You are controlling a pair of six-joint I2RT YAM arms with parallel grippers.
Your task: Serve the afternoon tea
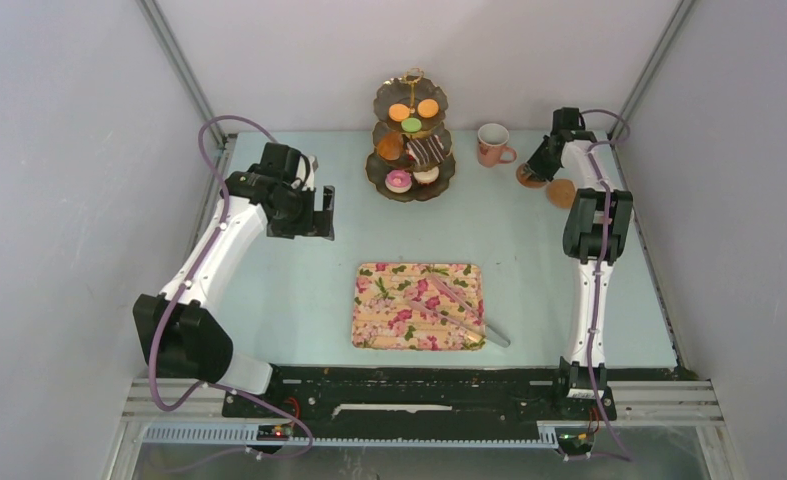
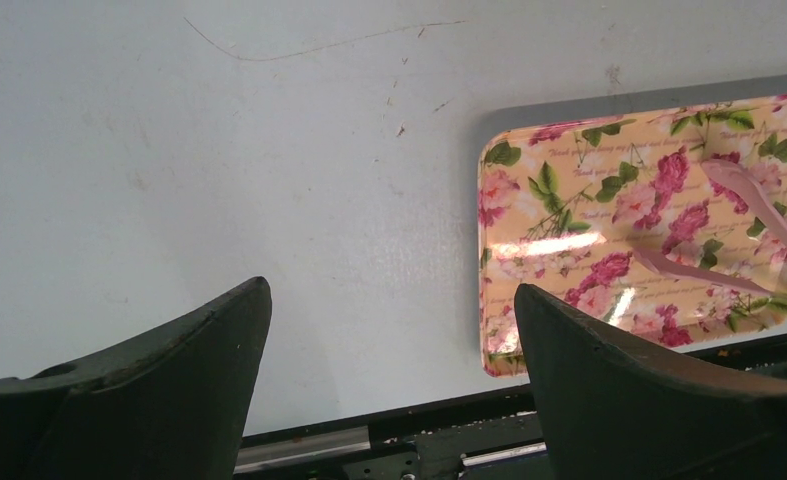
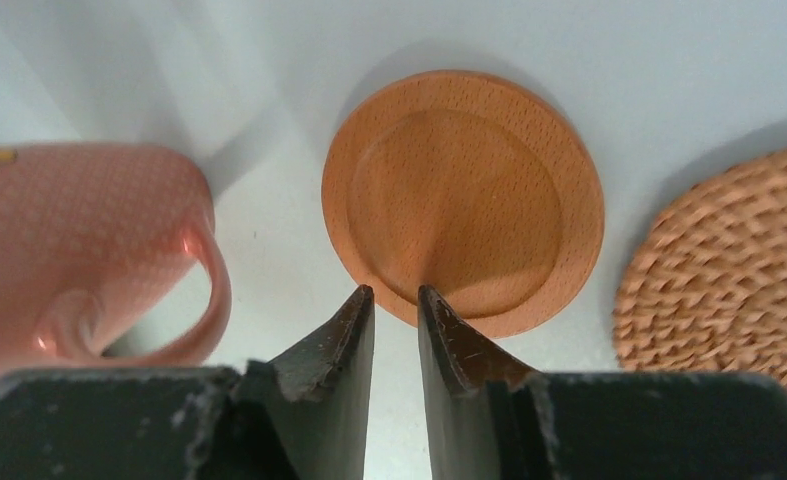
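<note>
- Two robot arms are stretching out over a pale blue worktop (image 1: 299,290), with the left arm on the left side.
- The left claw (image 2: 394,335) is hanging above bare worktop, its two dark fingers spread wide apart.
- In the left wrist view, a rectangular tray printed with pink roses (image 2: 569,200) is lying flat to the right of that claw, near the front edge.
- Pink-handled tongs (image 2: 759,210) are resting across the tray.
- The right claw (image 3: 396,300) is reaching into the far right corner, its fingers pressed almost together with only a thin slit between them.
- Its tips are sitting over the near rim of a round, smooth wooden coaster (image 3: 463,180); whether they are touching it cannot be told.
- A round woven coaster (image 3: 729,260) is lying just beside the wooden one, on its right in the wrist view.
- A pink mug (image 3: 79,230) is standing upright just left of the wooden coaster, its handle pointing toward it.
- A dark three-tier stand with scalloped plates (image 1: 412,197) is standing at the back centre, left of the mug.
- Its top tier is carrying two orange macarons (image 1: 399,112) and one green macaron (image 1: 411,125).
- Its middle tier is carrying a brown croissant (image 1: 390,147) beside a striped chocolate slice (image 1: 427,150).
- Its bottom tier is carrying a pink donut (image 1: 398,180) and a white donut (image 1: 426,175), side by side.
</note>
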